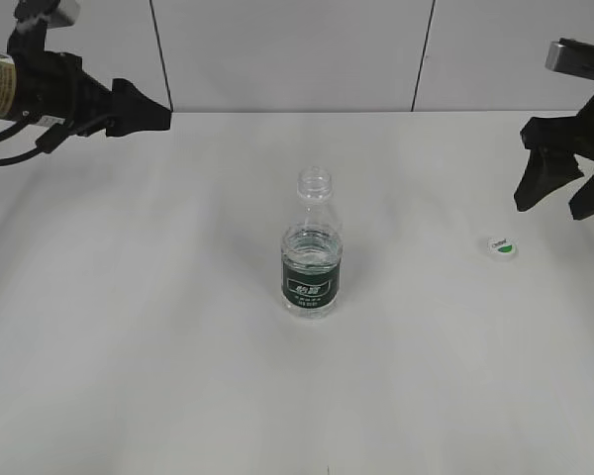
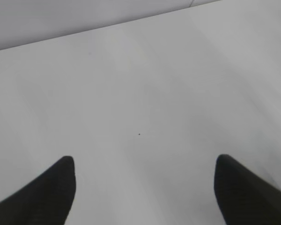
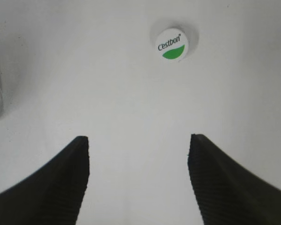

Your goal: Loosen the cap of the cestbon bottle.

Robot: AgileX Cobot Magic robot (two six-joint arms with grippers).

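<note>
Already the cap (image 3: 172, 44) is off the cestbon bottle (image 1: 311, 259) and lies flat on the white table (image 1: 158, 327), its printed top with the green half-moon facing up. In the right wrist view it sits ahead of the right gripper (image 3: 138, 183), a little toward the right-hand finger's side, apart from both fingertips (image 3: 79, 150) and touching neither. That gripper's two dark ribbed fingers stand wide apart with only bare tabletop between them; it holds nothing. In the exterior view the right gripper (image 1: 554, 188) hangs above the table at the right edge, with the cap lower and just to its inner side.

The bottle stands upright near the middle of the table, its threaded neck open at the top, water inside, and the dark green label band with white text wrapped around the lower body. From the right gripper it is well off to the left; only a sliver of its clear ribbed plastic shows at the left edge of the right wrist view.

The left gripper (image 2: 145, 187) is likewise spread wide and empty, its two dark fingers (image 2: 61, 178) framing plain table surface. In the exterior view the left gripper (image 1: 144, 111) is raised at the far left near the back wall (image 1: 287, 49), its tips pointing toward the centre, and the bottle stands well apart from it, forward and to the right.
</note>
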